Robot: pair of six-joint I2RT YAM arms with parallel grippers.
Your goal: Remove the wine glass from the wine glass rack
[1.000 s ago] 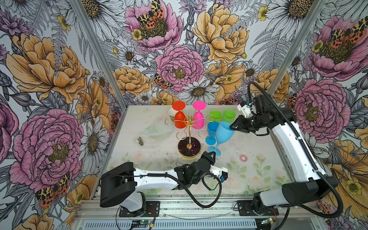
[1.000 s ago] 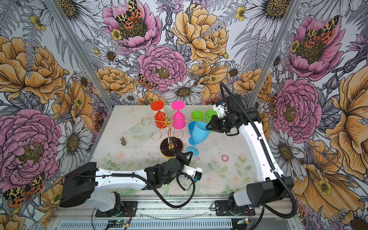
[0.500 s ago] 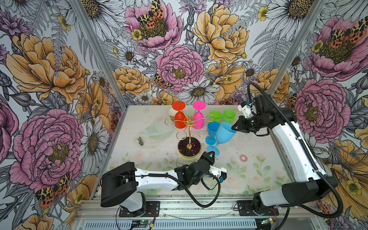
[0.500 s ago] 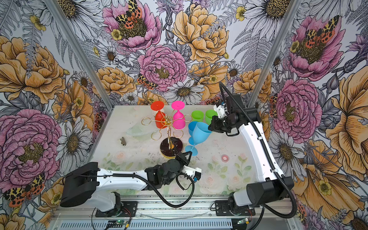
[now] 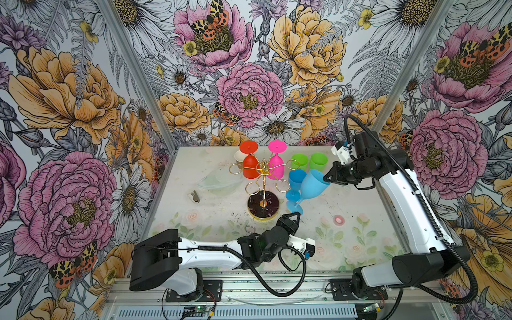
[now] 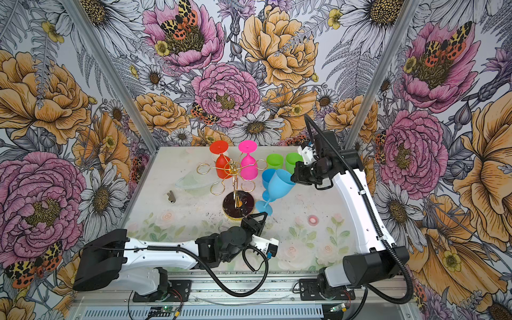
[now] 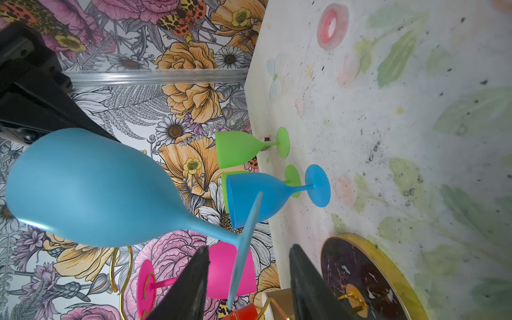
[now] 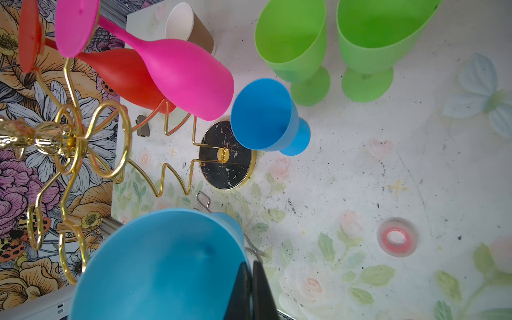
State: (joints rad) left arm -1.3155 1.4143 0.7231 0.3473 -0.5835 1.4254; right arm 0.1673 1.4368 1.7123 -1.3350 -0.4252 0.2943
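Evidently, in both top views the sky-blue plastic wine glass (image 5: pixel 311 186) (image 6: pixel 279 184) is found clear of the gold wire wine glass rack (image 5: pixel 263 207) (image 6: pixel 238 206), at about 2 o'clock from its round black base. Its rim is pinched by the closed right hand (image 5: pixel 327 177) (image 6: pixel 294 177). Its long axis is slanted from the rim at 1 o'clock down to the foot at 7 o'clock, where the left hand (image 5: pixel 294 215) (image 6: pixel 261 216) is placed just below. A second, upright blue glass (image 5: pixel 296 178) is seen just beside it at 10 o'clock, and two green glasses (image 5: pixel 299 162) are set behind at 12 o'clock.

In the left wrist view the foot disc is seen edge-on between the parted fingers (image 7: pixel 191 285) of the left hand, which is partly open and appears to hold nothing.

In the right wrist view the bowl wall is shown clamped between the shut fingers (image 8: pixel 240 288). The glass is judged ready to be righted and lowered to the bench. The upright blue glass and the rack's loops would have to be cleared.
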